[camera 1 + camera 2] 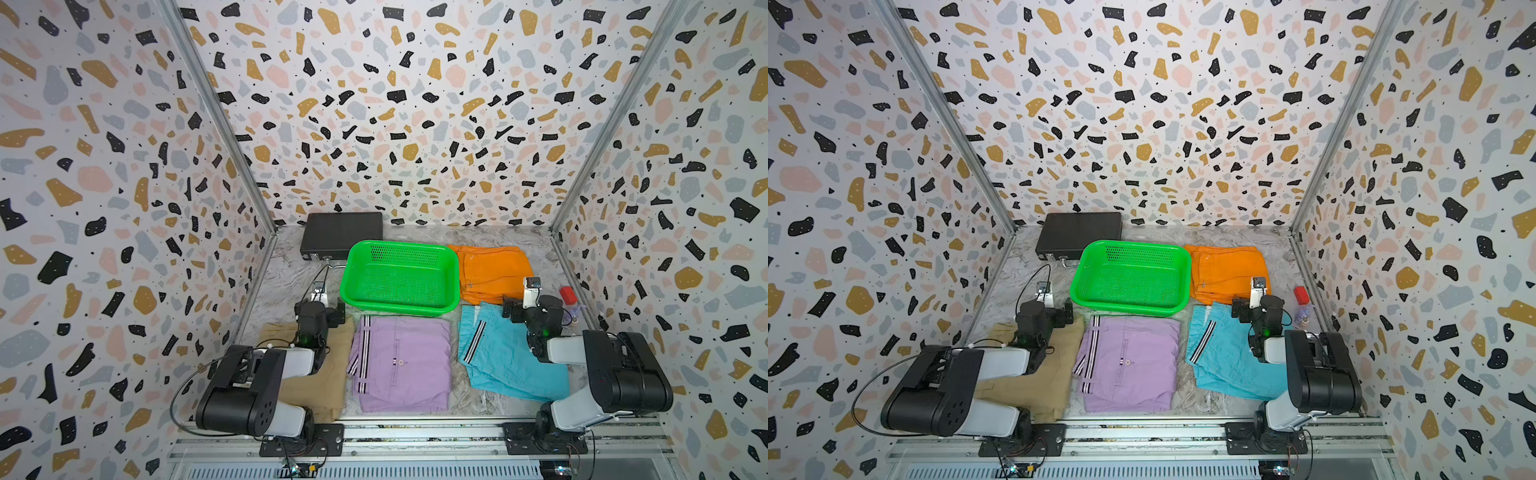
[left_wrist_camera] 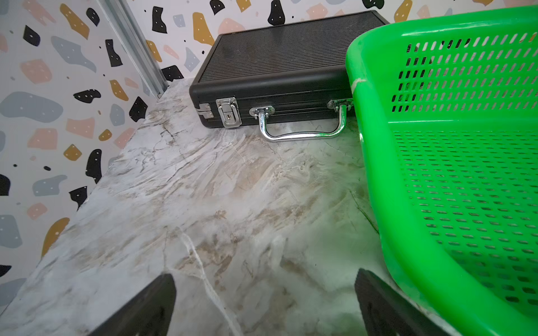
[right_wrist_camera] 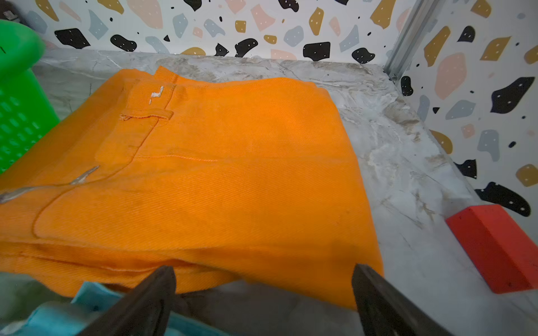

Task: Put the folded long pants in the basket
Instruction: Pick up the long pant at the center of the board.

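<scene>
**Orange pants straight ahead of the right fingers, basket just to their left**

Both grippers are seen spread wide and empty. The right gripper [image 3: 262, 302] is held low where the turquoise pants [image 1: 503, 361] meet the orange pants [image 3: 218, 189]. The orange pants lie straight beyond its fingers [image 3: 151, 302], to the far side. Their near folded edge runs left to right, across the gap between the fingers, so a short advance and descent is judged enough for a pinch. This gripper is clearly the nearer one to that piece. The basket [image 1: 400, 308] stands empty just left of the orange pants, so only a short carry leftward would be needed.

The left gripper [image 2: 265, 305] is poised over bare marble table [image 2: 203, 189] left of the basket. The tan pants [image 1: 328, 374] are on its near side, partly covered by the arm. The lilac pants [image 1: 405, 365] lie in the near middle, just in front of the basket. All four pieces are laid flat on the table.

A black case [image 2: 276, 58] is set at the far left, behind the basket's corner. A red block [image 3: 495, 247] rests by the right wall, apart from the orange pants. Patterned walls [image 1: 415, 124] close three sides, and room is tightest on the right.
</scene>
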You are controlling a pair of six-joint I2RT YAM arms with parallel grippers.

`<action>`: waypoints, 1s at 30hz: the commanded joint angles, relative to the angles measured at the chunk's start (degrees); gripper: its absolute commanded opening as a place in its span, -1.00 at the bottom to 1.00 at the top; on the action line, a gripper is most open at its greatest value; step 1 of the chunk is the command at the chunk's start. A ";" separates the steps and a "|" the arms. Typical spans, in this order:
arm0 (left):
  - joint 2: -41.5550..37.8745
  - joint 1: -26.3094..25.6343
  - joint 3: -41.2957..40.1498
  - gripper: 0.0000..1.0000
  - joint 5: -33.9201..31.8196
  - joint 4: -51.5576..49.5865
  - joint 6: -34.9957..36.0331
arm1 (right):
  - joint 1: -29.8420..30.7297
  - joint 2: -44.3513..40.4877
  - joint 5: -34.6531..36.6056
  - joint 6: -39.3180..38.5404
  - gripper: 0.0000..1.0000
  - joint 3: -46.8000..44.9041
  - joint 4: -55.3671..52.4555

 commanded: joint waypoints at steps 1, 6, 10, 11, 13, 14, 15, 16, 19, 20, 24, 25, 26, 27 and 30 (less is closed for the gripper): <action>-0.38 -0.05 1.33 1.00 -0.48 1.36 0.38 | -0.22 -0.81 -0.46 0.63 1.00 -0.58 1.38; -0.41 1.93 1.20 1.00 3.49 1.27 -0.39 | -0.22 -0.89 -0.69 0.65 1.00 -0.95 2.02; -0.67 5.32 0.83 1.00 10.71 1.68 -1.74 | -0.95 -0.84 -2.55 1.02 1.00 -2.05 4.21; -0.67 5.99 0.36 1.00 11.83 2.50 -2.02 | -1.39 -0.80 -3.43 1.25 1.00 -2.51 5.37; -0.63 6.37 0.23 1.00 12.45 2.90 -2.16 | -1.83 -0.83 -3.11 2.01 1.00 -3.40 7.05; -0.66 6.37 0.19 1.00 12.45 2.94 -2.15 | -1.91 -0.81 -2.57 2.28 1.00 -3.63 7.47; -0.73 6.36 0.14 1.00 12.45 2.94 -2.12 | -1.89 -0.81 -2.50 2.32 1.00 -3.44 7.28; -0.64 6.37 0.14 1.00 12.45 3.02 -2.16 | -1.89 -0.84 -2.40 2.27 1.00 -3.35 7.03; -0.72 6.37 0.06 1.00 12.13 3.11 -2.21 | -1.85 -0.83 -2.06 2.20 1.00 -2.88 6.11; -0.74 6.36 -0.09 1.00 11.79 3.28 -2.41 | -1.76 -0.81 -1.76 2.18 1.00 -2.53 5.33; -3.51 6.19 -4.05 1.00 6.68 8.65 -3.97 | -0.85 -1.66 2.35 2.58 1.00 -2.80 5.43; -7.15 5.09 -5.78 1.00 5.60 8.62 -3.06 | -0.49 -3.78 6.27 3.60 1.00 -3.64 4.61; -13.47 1.92 -6.72 1.00 0.23 4.45 -2.20 | 0.30 -7.47 10.66 3.94 1.00 -5.18 4.44; -21.22 -2.33 -4.96 1.00 -9.55 -6.85 -4.62 | 0.79 -12.79 14.85 4.99 1.00 -5.64 0.06; -35.40 -10.46 2.39 1.00 -24.03 -31.71 -11.65 | 0.10 -23.04 25.31 20.55 1.00 4.63 -30.62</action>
